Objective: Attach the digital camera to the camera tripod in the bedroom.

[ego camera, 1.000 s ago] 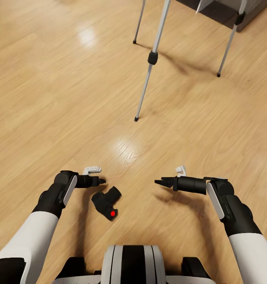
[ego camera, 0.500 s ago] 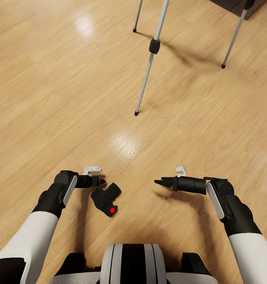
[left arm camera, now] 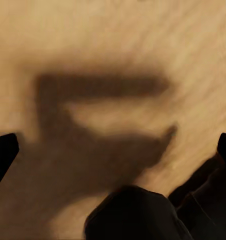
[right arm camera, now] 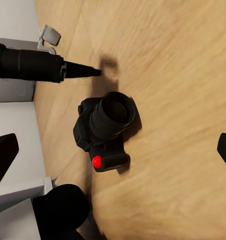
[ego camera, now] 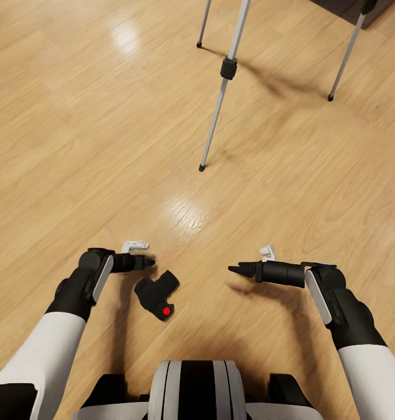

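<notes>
The digital camera [ego camera: 157,294] lies on the wood floor in front of my base, black, lens pointing ahead and to the right, red button [ego camera: 166,312] toward me. From the right wrist it shows as the digital camera [right arm camera: 109,126]. My left gripper [ego camera: 151,263] hovers just beyond and left of it, not touching; its fingertips [left arm camera: 3,150] sit far apart, so it is open and empty. To the right my right gripper [ego camera: 231,269] points at the camera, a hand's width away, its fingertips [right arm camera: 4,150] also wide apart. The camera tripod [ego camera: 222,93] stands farther ahead; only its silver legs and black feet show.
The tripod's near foot [ego camera: 202,168] rests on the floor ahead, with two more legs [ego camera: 346,53] behind it. Dark furniture [ego camera: 337,4] fills the far right corner. Light wood floor [ego camera: 74,146] stretches all around. A dark blurred shape [left arm camera: 130,215] lies close under the left wrist.
The head view shifted a little about a second ago, then held still. My left gripper has drawn slightly back and away from the digital camera. The right arm has not moved.
</notes>
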`<state>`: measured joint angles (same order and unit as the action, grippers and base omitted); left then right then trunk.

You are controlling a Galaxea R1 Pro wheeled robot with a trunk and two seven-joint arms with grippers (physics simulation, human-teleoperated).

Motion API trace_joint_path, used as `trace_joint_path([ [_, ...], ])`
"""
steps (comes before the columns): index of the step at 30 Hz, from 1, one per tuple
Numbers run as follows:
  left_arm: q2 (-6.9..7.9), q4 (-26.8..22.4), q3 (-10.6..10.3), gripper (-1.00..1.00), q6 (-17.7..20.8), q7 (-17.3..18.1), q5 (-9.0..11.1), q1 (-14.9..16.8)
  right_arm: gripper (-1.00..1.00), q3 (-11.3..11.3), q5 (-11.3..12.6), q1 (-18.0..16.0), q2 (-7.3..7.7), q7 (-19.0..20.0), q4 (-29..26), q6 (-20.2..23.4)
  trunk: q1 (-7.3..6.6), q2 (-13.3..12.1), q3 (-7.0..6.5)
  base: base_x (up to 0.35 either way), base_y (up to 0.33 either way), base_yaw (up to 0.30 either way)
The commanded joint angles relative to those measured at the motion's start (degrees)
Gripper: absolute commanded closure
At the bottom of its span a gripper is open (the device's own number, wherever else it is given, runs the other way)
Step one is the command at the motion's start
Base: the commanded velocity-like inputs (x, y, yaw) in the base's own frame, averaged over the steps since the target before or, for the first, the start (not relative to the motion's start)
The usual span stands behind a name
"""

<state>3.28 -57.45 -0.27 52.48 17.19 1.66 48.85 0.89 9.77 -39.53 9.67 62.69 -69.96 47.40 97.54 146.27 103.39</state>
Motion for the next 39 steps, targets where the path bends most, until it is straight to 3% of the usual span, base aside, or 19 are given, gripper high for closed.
trace_joint_path([
  [1,0.05,-0.64,-0.09,-1.00,0.23,-0.06,0.04,0.01,-1.00,0.03,0.16,-0.02,0.00,0.05,0.00,0.29,-0.01,0.01,0.03,0.000,0.000,0.000],
  [3,0.10,-1.66,-0.25,-1.00,0.20,-0.15,-0.25,0.01,-1.00,0.03,0.16,-0.02,0.00,0.02,0.00,0.27,-0.01,0.01,0.03,0.000,0.000,0.000],
  [6,1.87,-7.31,-0.68,-1.00,0.24,0.10,-0.98,0.01,-1.00,0.06,0.16,-0.02,0.00,-0.01,0.01,0.25,-0.01,0.01,0.03,0.000,0.000,0.000],
  [8,3.52,-10.28,-0.88,-1.00,0.28,0.40,-1.17,0.01,-1.00,0.07,0.16,-0.02,0.00,-0.02,0.02,0.24,-0.01,0.01,0.03,0.000,0.000,0.000],
  [9,5.39,-12.80,-1.20,-1.00,0.30,1.08,-1.28,0.01,-1.00,0.07,0.16,-0.02,0.00,-0.02,0.03,0.24,-0.01,0.01,0.03,0.000,0.000,0.000],
  [10,6.33,-13.87,-1.43,-1.00,0.29,1.59,-1.32,0.01,-1.00,0.07,0.17,-0.02,0.00,-0.02,0.05,0.24,-0.01,0.01,0.03,0.000,0.000,0.000],
  [17,11.82,-18.57,-3.19,-1.00,0.72,6.53,-1.33,0.01,-1.00,0.08,0.17,-0.02,0.00,-0.03,0.05,0.24,-0.01,0.01,0.03,0.000,0.000,0.000],
  [23,12.13,-19.62,-4.33,-1.00,0.20,5.90,-1.72,0.01,-1.00,0.08,0.17,-0.02,0.00,-0.03,0.17,0.24,-0.01,0.01,0.03,0.000,0.000,0.000],
  [27,12.35,-19.74,-6.21,-1.00,0.41,3.38,-3.33,0.01,-1.00,0.08,0.17,-0.02,0.00,-0.03,0.28,0.24,-0.01,0.01,0.03,0.000,0.000,0.000],
  [37,13.01,-19.37,-7.59,-1.00,-0.35,2.14,-6.84,-0.07,-1.00,0.08,0.19,-0.02,0.00,-0.03,0.35,0.23,-0.01,0.01,0.03,0.000,0.000,0.000],
  [39,13.72,-19.50,-9.99,-1.00,-3.41,2.36,-7.64,-0.15,-1.00,0.08,0.19,-0.02,0.00,-0.03,0.35,0.23,-0.01,0.01,0.03,0.000,0.000,0.000],
])
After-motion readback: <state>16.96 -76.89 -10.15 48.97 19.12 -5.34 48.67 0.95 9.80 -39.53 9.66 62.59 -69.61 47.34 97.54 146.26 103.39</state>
